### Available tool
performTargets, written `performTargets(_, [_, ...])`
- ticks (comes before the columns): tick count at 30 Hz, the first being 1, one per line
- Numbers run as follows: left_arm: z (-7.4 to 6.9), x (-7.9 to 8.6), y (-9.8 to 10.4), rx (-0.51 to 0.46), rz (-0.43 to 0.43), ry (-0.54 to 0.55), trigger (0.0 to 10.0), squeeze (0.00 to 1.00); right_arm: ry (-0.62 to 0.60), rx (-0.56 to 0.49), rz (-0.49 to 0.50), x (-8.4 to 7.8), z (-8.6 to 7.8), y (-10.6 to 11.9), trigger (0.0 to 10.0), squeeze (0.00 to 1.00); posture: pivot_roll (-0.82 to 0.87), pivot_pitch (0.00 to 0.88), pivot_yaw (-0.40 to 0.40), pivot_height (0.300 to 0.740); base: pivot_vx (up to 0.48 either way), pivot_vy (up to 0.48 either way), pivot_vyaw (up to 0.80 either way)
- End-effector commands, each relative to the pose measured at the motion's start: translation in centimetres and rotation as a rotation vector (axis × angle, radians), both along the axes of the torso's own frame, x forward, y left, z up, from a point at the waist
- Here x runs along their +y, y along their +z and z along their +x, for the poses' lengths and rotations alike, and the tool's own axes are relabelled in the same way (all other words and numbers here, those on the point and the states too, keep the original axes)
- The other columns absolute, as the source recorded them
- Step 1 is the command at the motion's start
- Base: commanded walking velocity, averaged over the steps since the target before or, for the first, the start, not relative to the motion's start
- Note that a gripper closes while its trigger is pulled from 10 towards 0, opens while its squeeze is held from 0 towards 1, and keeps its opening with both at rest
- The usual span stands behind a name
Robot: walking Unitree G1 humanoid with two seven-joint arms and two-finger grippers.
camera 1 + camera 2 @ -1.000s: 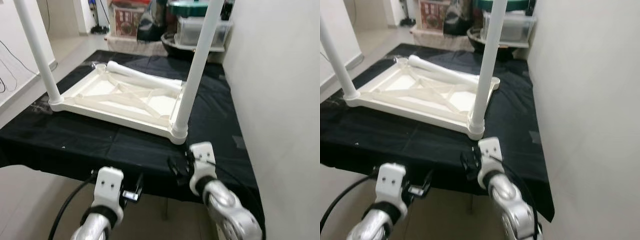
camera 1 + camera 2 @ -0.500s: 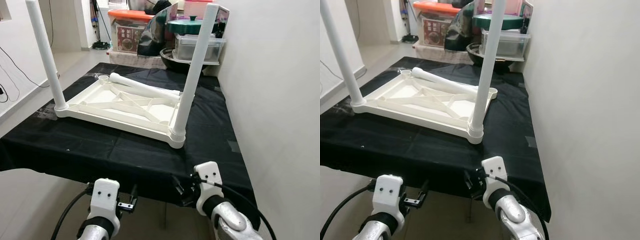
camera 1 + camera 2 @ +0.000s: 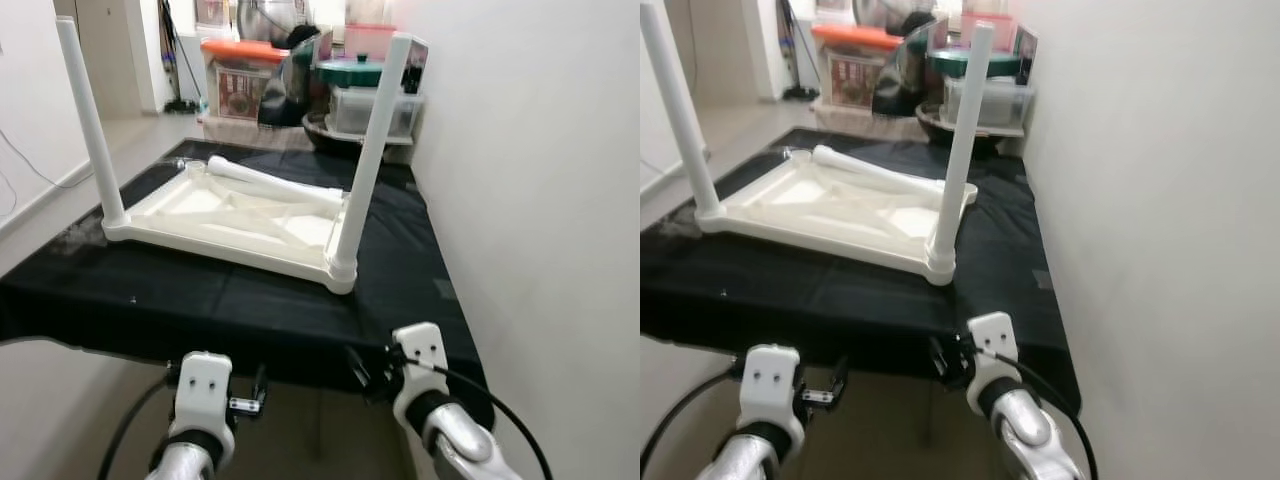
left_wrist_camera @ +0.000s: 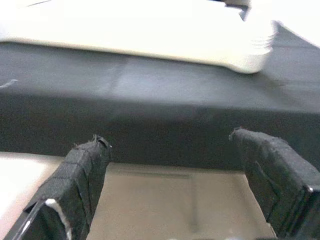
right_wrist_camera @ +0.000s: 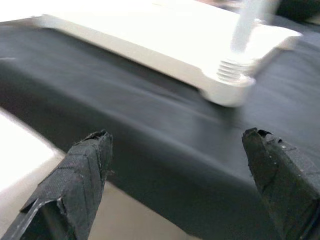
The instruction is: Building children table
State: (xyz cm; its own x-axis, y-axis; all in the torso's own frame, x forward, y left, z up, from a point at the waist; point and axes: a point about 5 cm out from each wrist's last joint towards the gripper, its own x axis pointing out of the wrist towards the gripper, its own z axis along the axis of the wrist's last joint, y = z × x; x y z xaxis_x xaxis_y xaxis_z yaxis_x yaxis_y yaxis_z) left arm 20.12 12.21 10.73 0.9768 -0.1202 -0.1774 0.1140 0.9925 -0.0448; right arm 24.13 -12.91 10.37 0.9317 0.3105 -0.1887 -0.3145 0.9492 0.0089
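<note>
1. Head views: your camera has pulled back since the earlier frame, both arms staying low. Ahead of both grippers, the upturned table top (image 3: 235, 215) carries two standing legs (image 3: 368, 150); one loose leg (image 3: 270, 180) lies on it.
2. Left wrist: left gripper (image 4: 175, 187) gapes wide, empty, short of the black cloth (image 4: 150, 100).
3. Right wrist: right gripper (image 5: 180, 185) is wide, empty. Reach past the screwed corner for that loose leg.

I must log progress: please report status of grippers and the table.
Left gripper, right gripper: open, empty, short of black-draped bench. Upturned white plastic table top: two legs upright, one loose white leg lying on it. Nothing blocking.
</note>
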Motion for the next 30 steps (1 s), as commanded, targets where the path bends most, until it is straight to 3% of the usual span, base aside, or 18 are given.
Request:
performTargets(1, [-0.02,-0.18,-0.44,0.02,0.009,-0.012,10.0,0.0,-0.003,-0.017,-0.005,-0.04,0.13,0.09,10.0,0.0,0.07,0.0,-0.076,0.74,0.0,0.0,0.0])
performTargets(30, [0.75,0.12,-0.36,-0.002,0.018,0.005,10.0,0.0,0.016,-0.034,-0.009,0.58,0.85,0.11,10.0,0.0,0.02,0.0,-0.056,0.74,0.0,0.0,0.0])
